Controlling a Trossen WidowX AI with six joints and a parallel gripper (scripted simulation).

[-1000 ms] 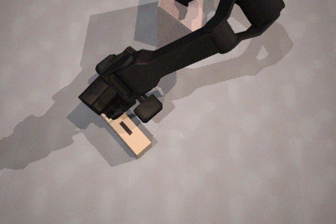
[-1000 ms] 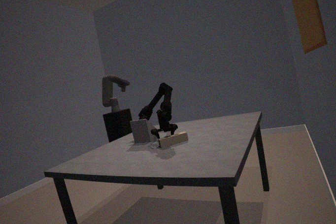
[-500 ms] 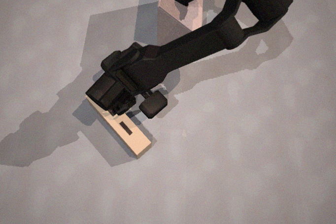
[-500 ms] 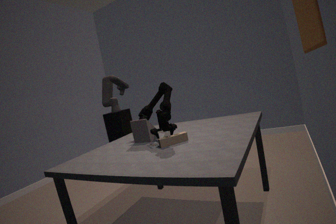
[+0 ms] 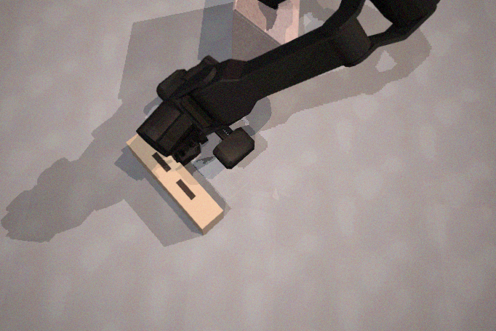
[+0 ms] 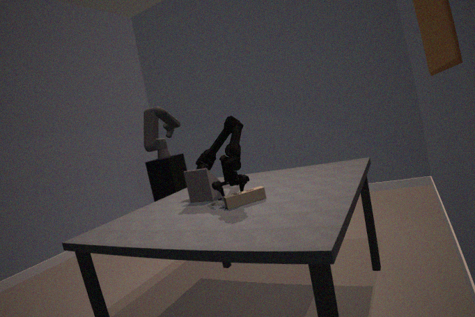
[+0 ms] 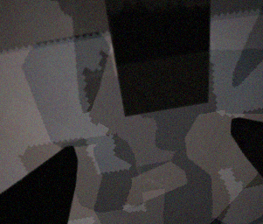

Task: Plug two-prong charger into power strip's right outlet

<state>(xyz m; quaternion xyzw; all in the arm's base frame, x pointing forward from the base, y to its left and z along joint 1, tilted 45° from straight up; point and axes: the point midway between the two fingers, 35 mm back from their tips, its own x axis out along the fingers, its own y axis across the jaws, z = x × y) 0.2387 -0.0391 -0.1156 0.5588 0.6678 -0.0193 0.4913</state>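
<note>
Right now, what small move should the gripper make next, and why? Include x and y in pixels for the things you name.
I'd probably ease the open gripper (image 5: 203,116) (image 6: 232,191) (image 7: 154,139) toward the dark block (image 7: 163,61), likely the charger: nothing is gripped, and the wrist view shows it beyond the fingertips.

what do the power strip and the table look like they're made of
Power strip: probably matte plastic, going by its even cream colour and lack of glare, though painted wood is possible.
Table: perhaps stone or concrete, given the mottled grey top; a printed laminate could look alike.
</note>
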